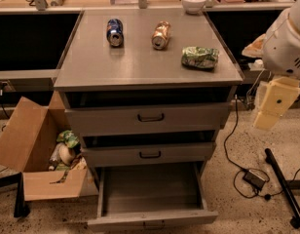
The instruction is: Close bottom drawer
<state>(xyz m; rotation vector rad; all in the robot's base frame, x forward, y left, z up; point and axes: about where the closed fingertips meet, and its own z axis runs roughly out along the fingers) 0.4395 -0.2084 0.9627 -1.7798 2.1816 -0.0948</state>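
Note:
The bottom drawer point(151, 219) is the lowest of three grey drawers in a grey cabinet point(145, 67). It is pulled far out toward me, and its shallow tray is empty. The middle drawer point(150, 154) and top drawer point(150, 117) stick out a little. My gripper point(272, 106) hangs from the white arm at the right edge. It is higher than the cabinet top, to the right of the cabinet and apart from it, and it holds nothing.
A blue can point(114, 32), a copper can point(160, 35) and a crumpled green bag point(200, 57) lie on the cabinet top, with a white bowl point(194, 2) behind. An open cardboard box point(40, 155) of rubbish stands at the left. Cables, a power adapter point(254, 178) and a black bar point(286, 189) lie on the floor at the right.

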